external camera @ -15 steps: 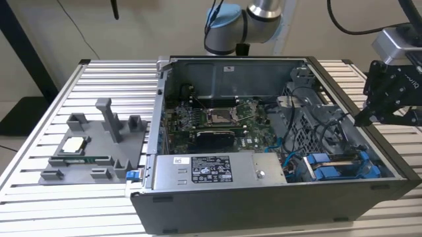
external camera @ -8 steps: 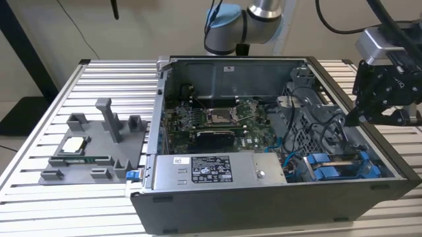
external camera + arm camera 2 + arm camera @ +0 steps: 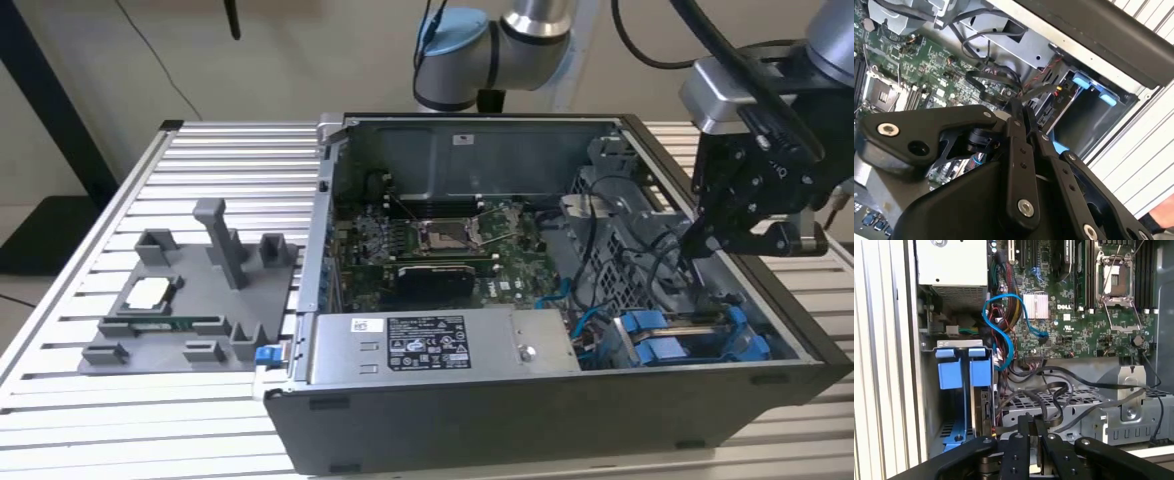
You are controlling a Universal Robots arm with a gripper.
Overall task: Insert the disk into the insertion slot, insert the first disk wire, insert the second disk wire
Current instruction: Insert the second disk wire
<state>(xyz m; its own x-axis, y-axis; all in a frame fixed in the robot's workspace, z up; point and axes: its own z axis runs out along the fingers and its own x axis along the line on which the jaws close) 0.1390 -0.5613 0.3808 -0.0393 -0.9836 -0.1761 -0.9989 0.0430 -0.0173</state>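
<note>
Pincer [image 3: 687,258]: black, hanging inside the open computer case [image 3: 467,430] at 3 o'clock in the exterior view, just above the drive cage. Fingers [image 3: 1021,450] are clenched close together among loose black cables [image 3: 1046,386]; whether one is caught between them cannot be told.
Disk [image 3: 663,348]: in its blue carrier, seated in the insertion slot [image 3: 710,322] at the case's 4 o'clock corner.
Power-supply box [image 3: 427,345]: at 6 o'clock.
Tabletop [image 3: 227,160]: slatted metal, bearing the case.

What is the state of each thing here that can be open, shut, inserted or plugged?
computer case: open, side panel off.
disk: seated in the insertion slot.
gripper: shut, over the drive cage.
blue cable: one end plugged into the motherboard.
</note>
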